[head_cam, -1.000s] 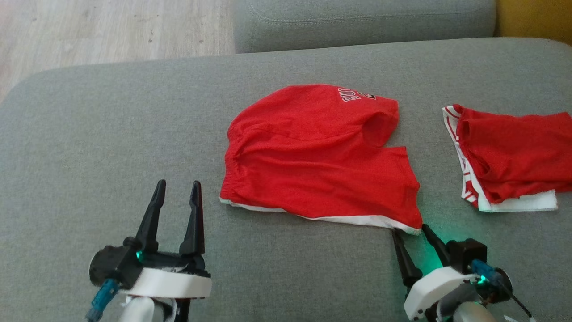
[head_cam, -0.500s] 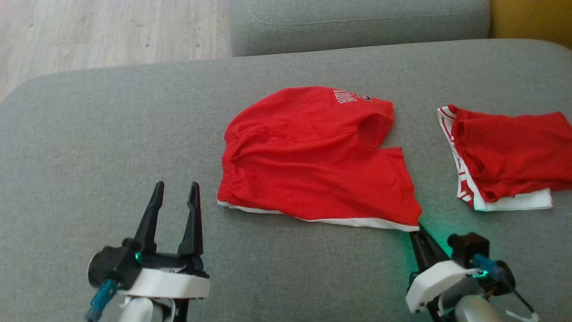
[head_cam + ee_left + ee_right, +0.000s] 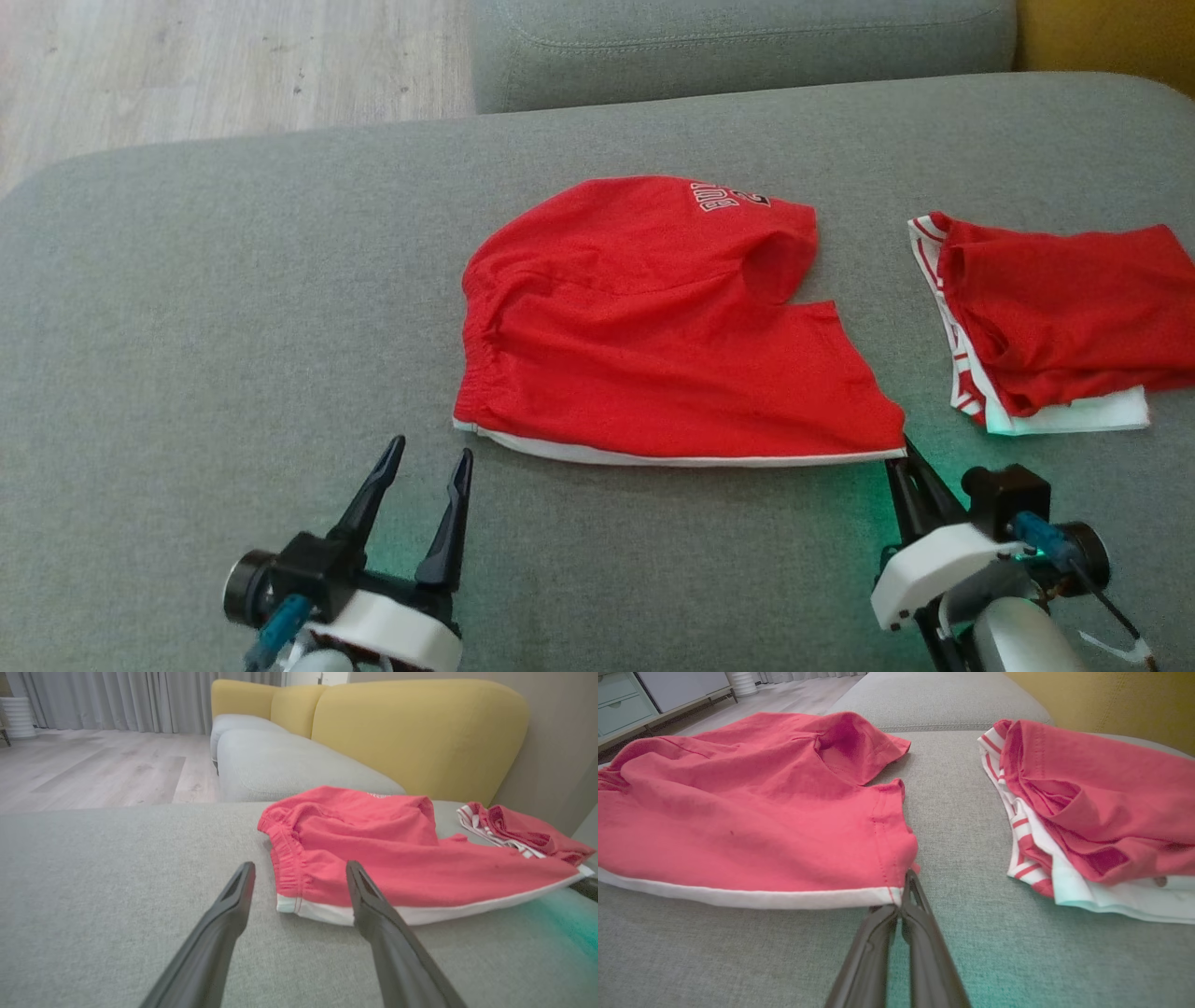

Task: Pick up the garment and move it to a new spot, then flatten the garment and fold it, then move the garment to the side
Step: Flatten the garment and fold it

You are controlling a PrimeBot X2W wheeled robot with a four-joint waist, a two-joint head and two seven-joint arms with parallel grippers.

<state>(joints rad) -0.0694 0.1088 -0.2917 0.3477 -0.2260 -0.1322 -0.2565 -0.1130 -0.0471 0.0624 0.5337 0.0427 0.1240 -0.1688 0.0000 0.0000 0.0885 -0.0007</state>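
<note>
Red shorts (image 3: 653, 345), seemingly of smooth knit, lie rumpled on a grey woven sofa cushion (image 3: 233, 308); the right gripper (image 3: 902, 450) pinches their white-hemmed corner, the left gripper (image 3: 431, 448) hovers near the elastic waistband, fingers spread.

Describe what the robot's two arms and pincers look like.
The left pincer and right pincer each have two long, tapered black fingers on a black base, a white wrist shell, a blue connector and a green glow. A thin dark cable trails from the right one.
</note>
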